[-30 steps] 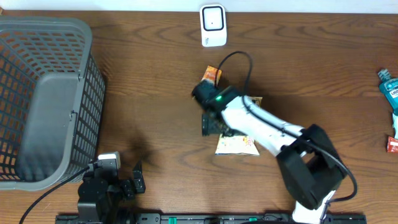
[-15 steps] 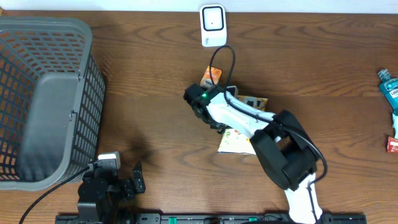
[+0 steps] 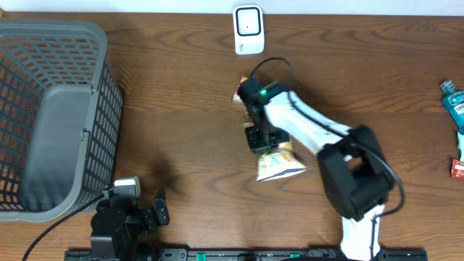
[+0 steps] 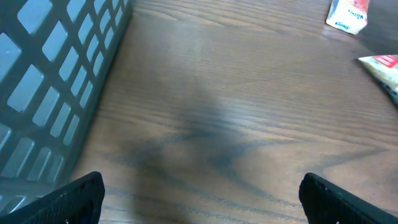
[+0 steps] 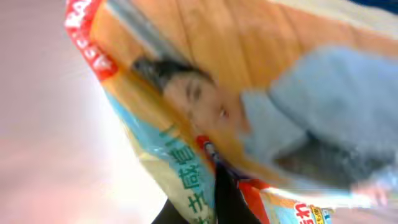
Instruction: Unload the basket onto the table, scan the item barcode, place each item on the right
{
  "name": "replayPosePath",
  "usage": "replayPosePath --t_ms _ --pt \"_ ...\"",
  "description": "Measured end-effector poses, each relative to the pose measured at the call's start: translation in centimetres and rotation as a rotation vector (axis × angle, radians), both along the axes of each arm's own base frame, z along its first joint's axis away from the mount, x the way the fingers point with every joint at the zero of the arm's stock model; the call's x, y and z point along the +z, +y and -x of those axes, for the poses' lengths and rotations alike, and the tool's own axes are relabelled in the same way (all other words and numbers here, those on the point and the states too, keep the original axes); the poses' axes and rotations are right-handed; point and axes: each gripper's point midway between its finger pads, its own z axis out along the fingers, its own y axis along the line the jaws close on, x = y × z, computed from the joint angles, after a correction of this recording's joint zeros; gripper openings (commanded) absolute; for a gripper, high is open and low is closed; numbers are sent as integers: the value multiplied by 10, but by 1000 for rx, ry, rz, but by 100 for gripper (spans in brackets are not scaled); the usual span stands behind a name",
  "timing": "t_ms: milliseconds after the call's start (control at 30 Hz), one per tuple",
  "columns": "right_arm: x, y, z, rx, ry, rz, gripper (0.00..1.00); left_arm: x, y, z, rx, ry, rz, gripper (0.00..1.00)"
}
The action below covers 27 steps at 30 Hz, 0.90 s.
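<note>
The item, a snack packet (image 3: 281, 167) printed in orange, pale blue and yellow, hangs bunched up under my right gripper (image 3: 260, 139), which is shut on its top edge near the table's middle. In the right wrist view the packet (image 5: 236, 99) fills the frame, blurred, and a dark finger (image 5: 219, 198) pinches into its fold. The white scanner (image 3: 248, 29) stands at the back edge, well beyond the packet. My left gripper (image 3: 142, 215) rests open at the front left; its fingertips (image 4: 81, 196) are spread over bare wood.
A large grey mesh basket (image 3: 51, 109) takes up the left side, and its wall (image 4: 43, 81) is close to my left gripper. An orange pack (image 3: 239, 91) lies behind the right arm. A blue bottle (image 3: 453, 105) and a red item (image 3: 458, 168) are at the right edge.
My right gripper has gone from open to shut on the packet. The hand turned a little and the packet, flat on the table before, is now gathered up under the gripper.
</note>
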Motion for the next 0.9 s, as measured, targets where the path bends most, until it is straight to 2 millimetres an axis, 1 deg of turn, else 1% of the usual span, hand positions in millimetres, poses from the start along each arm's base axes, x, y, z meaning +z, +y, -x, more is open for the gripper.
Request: replayPosePath --t_ms 33,100,167,200,267,333,433,533,600,633,667,700,767,800,833,867,900 --pt "8 3 1 -4 8 -51 1 0 0 0 0 0 0 100" --pt "32 25 11 24 73 -263 1 0 0 0 0 0 0 100" --pt "63 38 12 47 103 -481 1 0 0 0 0 0 0 100" --pt "82 39 7 41 101 -593 1 0 0 0 0 0 0 100" --pt "101 33 -3 21 88 -710 1 0 0 0 0 0 0 100" --pt "107 25 -13 -6 78 -772 1 0 0 0 0 0 0 100" --pt "102 12 -19 -49 79 -825 1 0 0 0 0 0 0 100" --pt "91 6 -22 -54 51 -850 1 0 0 0 0 0 0 100" --pt "77 -1 -23 -80 46 -793 3 0 0 0 0 0 0 100" --pt "70 -6 -24 -95 45 -749 8 0 0 0 0 0 0 100" --pt "62 -11 -24 -122 49 -691 26 0 0 0 0 0 0 100" --pt "54 -19 -25 -153 49 -618 47 0 0 0 0 0 0 100" --pt "47 -24 -26 -177 47 -551 68 0 0 0 0 0 0 100" --pt "45 -23 -26 -179 41 -528 75 0 0 0 0 0 0 100" --pt "44 -21 -28 -177 30 -520 85 0 0 0 0 0 0 100" --pt "44 -16 -32 -169 8 -515 91 0 0 0 0 0 0 100" --pt "45 -9 -36 -168 -12 -510 92 0 0 0 0 0 0 100"
